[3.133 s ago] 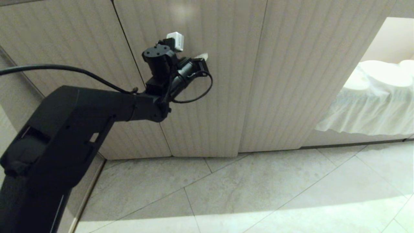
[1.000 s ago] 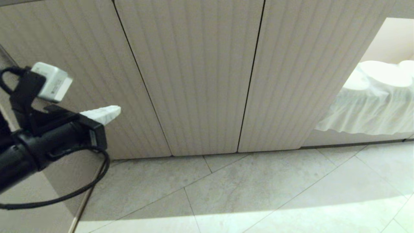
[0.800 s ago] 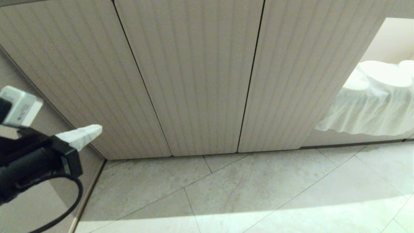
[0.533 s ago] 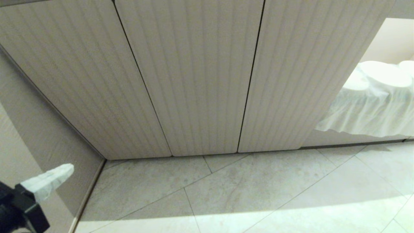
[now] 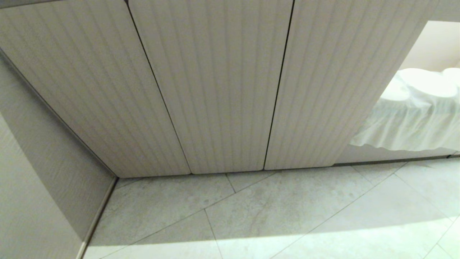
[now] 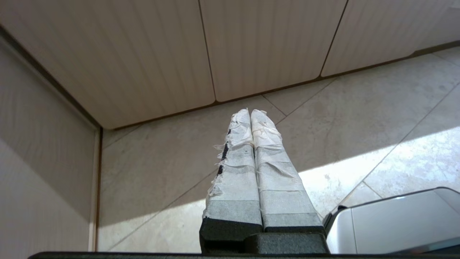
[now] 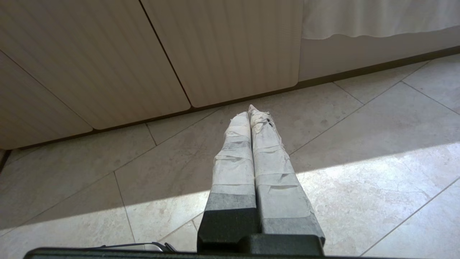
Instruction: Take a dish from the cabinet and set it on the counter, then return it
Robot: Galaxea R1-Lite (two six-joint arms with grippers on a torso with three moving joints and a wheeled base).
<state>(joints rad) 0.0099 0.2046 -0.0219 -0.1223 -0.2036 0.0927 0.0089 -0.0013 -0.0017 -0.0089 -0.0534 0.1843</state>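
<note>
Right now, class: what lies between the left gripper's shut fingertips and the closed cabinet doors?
Only bare floor tiles, as the left wrist view shows: the left gripper hangs apart from the cabinet.

cabinet (image 5: 215, 90) – fluted doors closed (three panels) | tiled floor (image 5: 287, 216) below | white cloth (image 5: 413, 118) right

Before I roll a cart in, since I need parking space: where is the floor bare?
The tiled floor lies bare along the closed cabinet doors, from the left side panel rightward. Only the draped white cloth crowds the far right.
</note>
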